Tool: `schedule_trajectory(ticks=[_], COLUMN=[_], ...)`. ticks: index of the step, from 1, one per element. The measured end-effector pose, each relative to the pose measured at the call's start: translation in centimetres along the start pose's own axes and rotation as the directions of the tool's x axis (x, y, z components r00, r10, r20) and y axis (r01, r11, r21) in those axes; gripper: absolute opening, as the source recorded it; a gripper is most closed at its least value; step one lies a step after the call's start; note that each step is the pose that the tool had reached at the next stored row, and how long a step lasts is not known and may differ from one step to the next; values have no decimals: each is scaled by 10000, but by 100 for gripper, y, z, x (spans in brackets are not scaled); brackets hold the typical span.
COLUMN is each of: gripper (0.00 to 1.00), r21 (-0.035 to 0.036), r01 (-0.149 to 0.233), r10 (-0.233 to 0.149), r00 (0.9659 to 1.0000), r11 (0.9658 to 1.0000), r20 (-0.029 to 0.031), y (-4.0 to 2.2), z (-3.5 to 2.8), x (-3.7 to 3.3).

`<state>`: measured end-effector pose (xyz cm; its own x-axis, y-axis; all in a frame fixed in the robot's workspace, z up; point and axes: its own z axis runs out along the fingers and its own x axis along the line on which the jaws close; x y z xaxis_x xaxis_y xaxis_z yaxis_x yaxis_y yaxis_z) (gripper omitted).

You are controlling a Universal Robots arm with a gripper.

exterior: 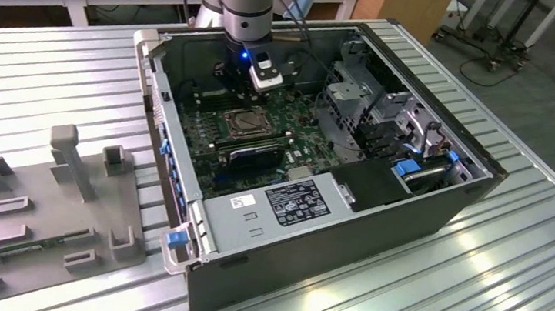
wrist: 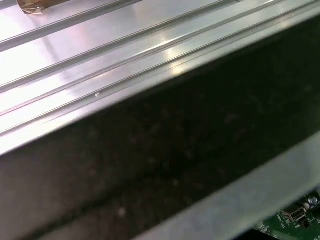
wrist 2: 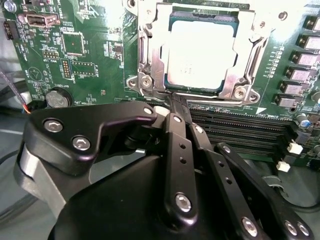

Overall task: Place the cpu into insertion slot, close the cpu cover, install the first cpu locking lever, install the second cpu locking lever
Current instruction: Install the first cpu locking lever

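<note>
In the second wrist view the cpu (wrist 2: 200, 55), a square chip with a silvery top, lies in the insertion slot (wrist 2: 200, 17) on the green motherboard. The silvery cpu cover (wrist 2: 252, 47) lies flat around it as a frame. A thin wire lever (wrist 2: 225, 103) runs along the socket edge nearest my gripper. My gripper (wrist 2: 177, 107) has its black fingers pressed together, tips right at that edge; nothing can be seen pinched between them. In the exterior view the gripper (exterior: 244, 94) hangs inside the open computer case, just behind the insertion slot (exterior: 243, 123).
Long black memory slots (wrist 2: 240, 131) run beside the socket, and a coin battery (wrist 2: 59, 98) sits further off. Case walls (exterior: 165, 140), a drive cage (exterior: 357, 94) and the power supply (exterior: 294, 200) hem the board in. A grey fixture (exterior: 56, 202) lies on the ribbed table (wrist: 100, 55).
</note>
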<state>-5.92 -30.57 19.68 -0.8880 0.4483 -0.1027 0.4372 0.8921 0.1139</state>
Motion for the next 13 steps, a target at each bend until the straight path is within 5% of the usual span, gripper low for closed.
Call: schedule_trajectory(ticks=[13], gripper=[11], r21=[40], r01=[-42], r10=[42], r00=[10000], r11=[10000], r20=[4], y=[6], z=[15], x=[-7])
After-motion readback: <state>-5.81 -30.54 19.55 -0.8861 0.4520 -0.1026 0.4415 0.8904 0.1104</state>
